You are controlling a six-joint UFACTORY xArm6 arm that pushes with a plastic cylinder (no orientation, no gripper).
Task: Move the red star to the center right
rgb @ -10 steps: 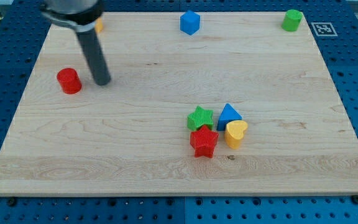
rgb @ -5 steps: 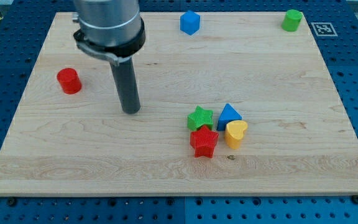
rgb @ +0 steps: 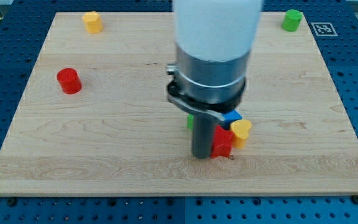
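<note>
The red star [rgb: 223,142] lies right of centre, toward the view's bottom, partly hidden by the rod. My tip [rgb: 202,156] rests on the board against the star's left side. A yellow heart [rgb: 242,130] touches the star on its right. A blue triangle [rgb: 232,116] shows just above the heart, mostly hidden by the arm. A sliver of the green star [rgb: 190,121] shows left of the rod.
A red cylinder [rgb: 69,80] stands at the left. A yellow block [rgb: 92,21] is at the top left and a green cylinder [rgb: 292,20] at the top right. The arm's body hides the top middle of the board [rgb: 104,149].
My tip has moved right and down from the board's left-centre to the red star's left side. The star and yellow heart have shifted slightly right. The arm now hides the blue cube.
</note>
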